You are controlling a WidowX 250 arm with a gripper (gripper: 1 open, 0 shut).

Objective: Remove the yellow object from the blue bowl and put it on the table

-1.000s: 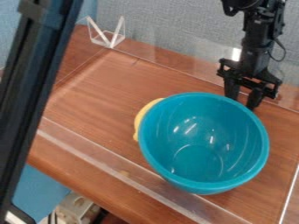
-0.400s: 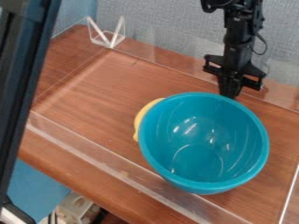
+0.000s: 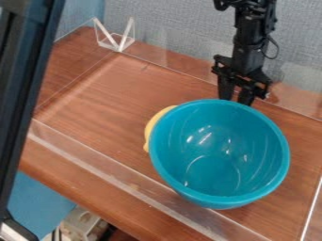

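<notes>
Fingertips of your black robot gripper [image 3: 235,98], slightly apart, hover by the far rim of the glossy teal-blue round bowl [image 3: 219,153], yellow rounded object [image 3: 154,125] beside its left edge.

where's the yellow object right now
In the camera view, the yellow object shows as a curved edge at the blue bowl's upper left side, outside its rim.

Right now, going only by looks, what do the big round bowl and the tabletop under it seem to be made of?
The blue bowl looks like smooth, glossy plastic, judging by the bright highlights inside, though glazed ceramic is possible. The table seems to be reddish-brown wood or a wood-look laminate with a slight sheen, since grain streaks show.
</notes>
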